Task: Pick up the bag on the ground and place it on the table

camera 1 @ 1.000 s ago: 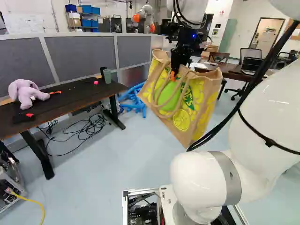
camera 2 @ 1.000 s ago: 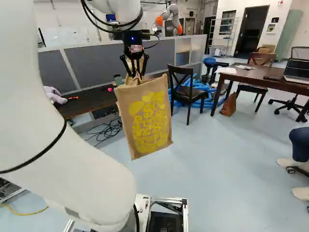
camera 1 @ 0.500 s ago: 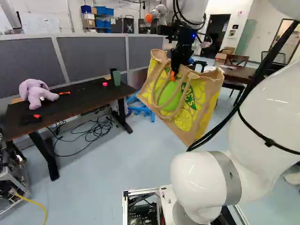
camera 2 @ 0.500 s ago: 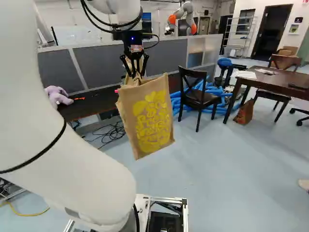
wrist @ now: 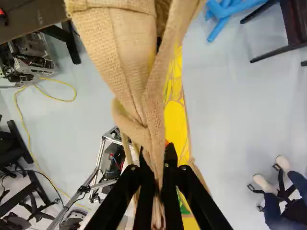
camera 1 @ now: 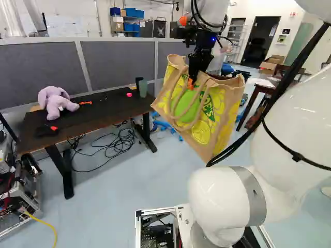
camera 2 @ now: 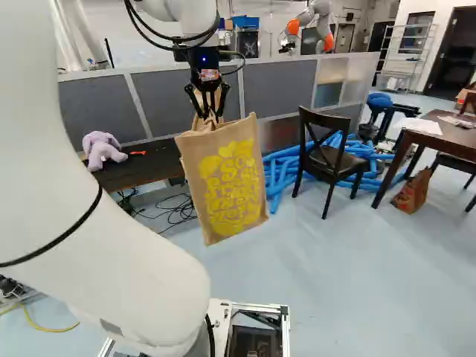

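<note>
My gripper [camera 2: 210, 111] is up high in the right base view, its fingers closed on the top of the tan bag [camera 2: 229, 186]. In the left base view the bag [camera 1: 220, 111] hangs tilted in the air, its yellow and green print and loop handles showing. In the wrist view bunched burlap [wrist: 115, 52] runs between the two black fingers of the gripper [wrist: 158, 175]. A long dark table [camera 1: 77, 120] stands beyond the bag, at the left of the left base view. A brown table [camera 2: 445, 132] is at the right of the right base view.
On the dark table are a purple plush [camera 1: 56, 101], a green cup [camera 1: 143, 88] and a pink object [camera 1: 129, 95]. A black chair [camera 2: 327, 152] and blue tubes [camera 2: 279, 175] stand near the bag. Another robot [camera 2: 311, 26] is behind the grey partition [camera 2: 275, 89].
The base has turned left, so tables, chair and partition shift rightward in both base views. The arm stays as it was against its lowest joint, the bag still hanging from the gripper.
</note>
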You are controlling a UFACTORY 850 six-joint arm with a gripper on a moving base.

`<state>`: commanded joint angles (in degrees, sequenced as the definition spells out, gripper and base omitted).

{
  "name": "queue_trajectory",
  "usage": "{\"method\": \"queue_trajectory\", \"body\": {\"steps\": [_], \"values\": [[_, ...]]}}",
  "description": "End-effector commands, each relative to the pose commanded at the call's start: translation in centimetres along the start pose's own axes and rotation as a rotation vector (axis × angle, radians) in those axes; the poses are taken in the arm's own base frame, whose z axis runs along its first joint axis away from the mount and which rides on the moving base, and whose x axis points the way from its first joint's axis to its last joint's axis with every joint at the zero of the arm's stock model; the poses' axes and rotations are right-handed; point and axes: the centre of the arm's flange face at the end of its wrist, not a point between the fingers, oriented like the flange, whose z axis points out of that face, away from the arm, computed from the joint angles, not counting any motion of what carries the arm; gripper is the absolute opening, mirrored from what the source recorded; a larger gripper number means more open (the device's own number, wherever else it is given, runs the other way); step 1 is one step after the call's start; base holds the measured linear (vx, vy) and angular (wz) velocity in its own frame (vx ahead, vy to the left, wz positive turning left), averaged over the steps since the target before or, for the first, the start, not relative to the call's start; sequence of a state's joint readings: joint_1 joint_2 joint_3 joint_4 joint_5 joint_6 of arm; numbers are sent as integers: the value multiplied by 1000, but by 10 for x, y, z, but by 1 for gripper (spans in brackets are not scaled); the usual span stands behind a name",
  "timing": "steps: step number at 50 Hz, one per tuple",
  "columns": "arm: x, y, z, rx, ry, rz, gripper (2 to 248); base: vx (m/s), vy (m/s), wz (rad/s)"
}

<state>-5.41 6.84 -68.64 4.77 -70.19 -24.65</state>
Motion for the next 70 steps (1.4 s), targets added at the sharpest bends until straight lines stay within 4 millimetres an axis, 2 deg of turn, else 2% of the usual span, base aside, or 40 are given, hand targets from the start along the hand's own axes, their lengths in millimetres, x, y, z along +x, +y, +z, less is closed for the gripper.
{"method": "queue_trajectory", "body": {"steps": [31,70], "values": [[0,0,0,0,0,0,22,232,58,238],[0,0,0,0,0,0,22,204,141,236]]}}
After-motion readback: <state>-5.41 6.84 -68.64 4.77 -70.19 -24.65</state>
